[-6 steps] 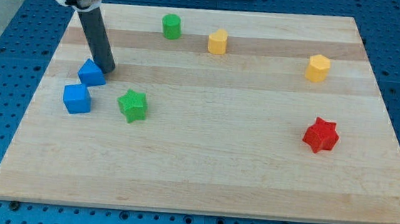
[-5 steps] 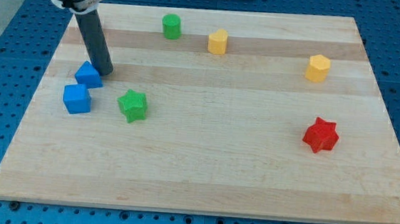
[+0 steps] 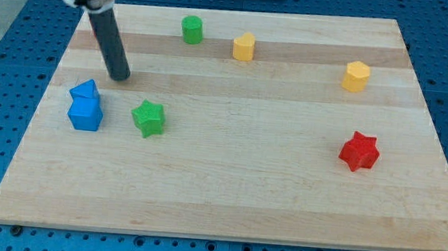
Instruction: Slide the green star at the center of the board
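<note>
While left of centre, green star-shaped block [image 3: 148, 118] unpushed | my tip [image 3: 120, 77] bare, upper left, touching nothing, probably lining up behind it

The green star [image 3: 148, 118] lies flat on the wooden board, at the view's left of its centre.

A robotics lab: a wooden board [image 3: 226, 198] resting on a blue perforated bench [image 3: 7, 36].
</note>
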Available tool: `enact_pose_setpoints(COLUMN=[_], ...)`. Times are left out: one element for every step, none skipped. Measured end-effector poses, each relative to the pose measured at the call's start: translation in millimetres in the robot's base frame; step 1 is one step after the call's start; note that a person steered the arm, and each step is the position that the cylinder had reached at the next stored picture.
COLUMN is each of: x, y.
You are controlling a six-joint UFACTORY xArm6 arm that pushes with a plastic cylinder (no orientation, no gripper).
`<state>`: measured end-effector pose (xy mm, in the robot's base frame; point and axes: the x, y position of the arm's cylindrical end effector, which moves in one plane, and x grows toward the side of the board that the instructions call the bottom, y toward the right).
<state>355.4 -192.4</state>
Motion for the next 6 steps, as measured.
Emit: enact_pose_setpoints(x=[-26.8,-23.7,30.1,62.5,62.8,92.5], y=[0.0,0.0,15.2,23.8,23.8,23.8])
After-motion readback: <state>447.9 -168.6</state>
